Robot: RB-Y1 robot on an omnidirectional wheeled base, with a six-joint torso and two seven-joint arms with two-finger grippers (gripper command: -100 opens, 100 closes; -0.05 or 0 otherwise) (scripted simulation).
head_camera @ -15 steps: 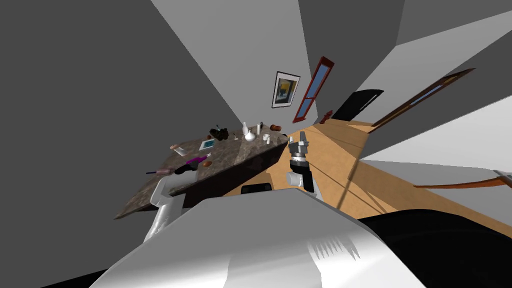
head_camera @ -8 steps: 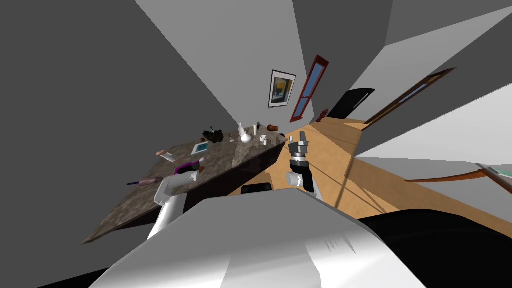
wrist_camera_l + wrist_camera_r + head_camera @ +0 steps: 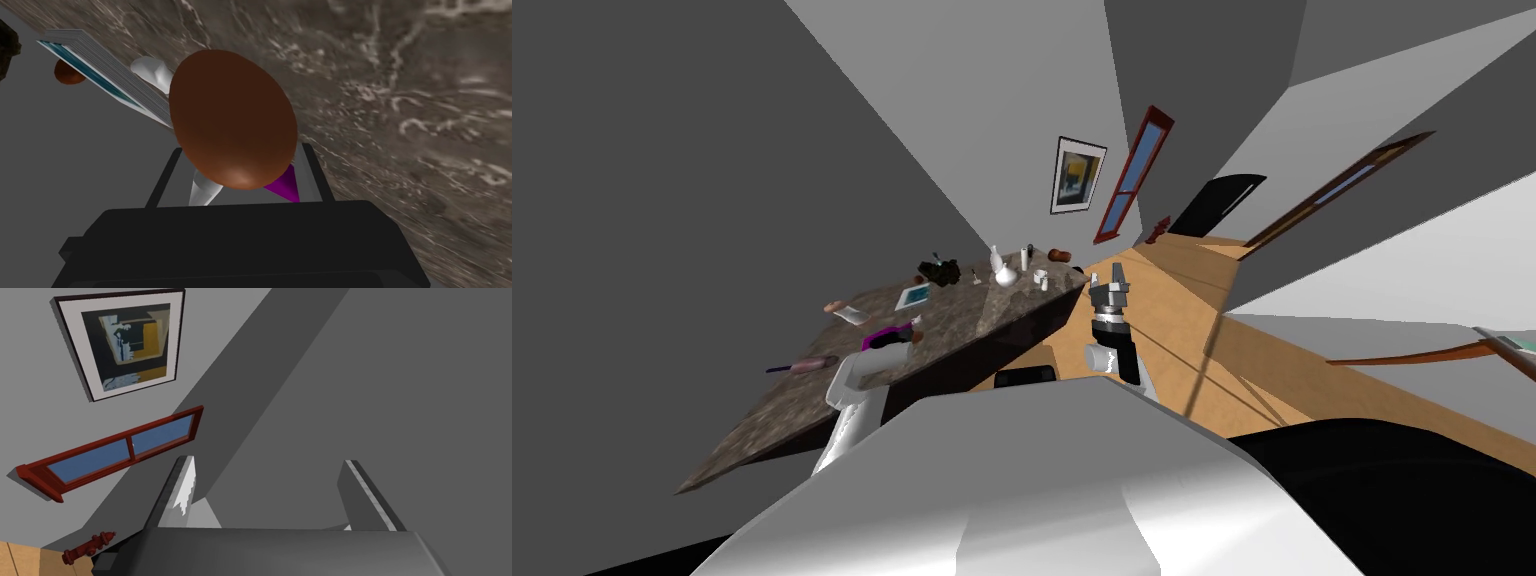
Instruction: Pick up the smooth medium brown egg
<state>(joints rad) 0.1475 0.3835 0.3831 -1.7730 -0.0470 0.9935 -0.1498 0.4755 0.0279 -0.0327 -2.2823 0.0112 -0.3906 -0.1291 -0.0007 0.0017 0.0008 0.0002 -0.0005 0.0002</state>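
Observation:
A smooth brown egg sits between the two fingers of my left gripper, which press its sides just above the dark marble table top. In the head view the left gripper is over the table's near edge, and the egg shows as a small brown spot at its tip. Whether the egg rests on the table or hangs above it, I cannot tell. My right gripper is raised beyond the table's right corner, its fingers open and holding nothing.
Behind the egg lie a flat book, a white object, a purple item and a small brown object. Farther along the table stand a white vase and small white cups. Wooden floor stretches to the right.
The whole head picture shifted a second ago, so my body moved. My left hand has closed up to the egg, which lay a little beyond it. The last half second shows almost no change.

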